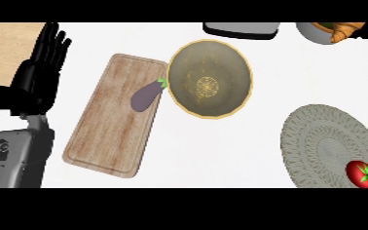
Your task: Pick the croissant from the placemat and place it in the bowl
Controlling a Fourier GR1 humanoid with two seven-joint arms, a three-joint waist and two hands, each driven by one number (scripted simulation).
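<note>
Your left hand (pixel 39 63) rests open, holding nothing; the croissant (pixel 347 30) already sits in the far bowl (pixel 310 31).

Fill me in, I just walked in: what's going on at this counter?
Nothing is being handled right now. The left robot hand rests open at the left edge, fingers up; the right one isn't visible. An eggplant lies on the wooden cutting board, beside an empty yellow-rimmed bowl. A tomato sits on the round woven placemat. The croissant is at the top right edge, in a partly cropped container.
</note>
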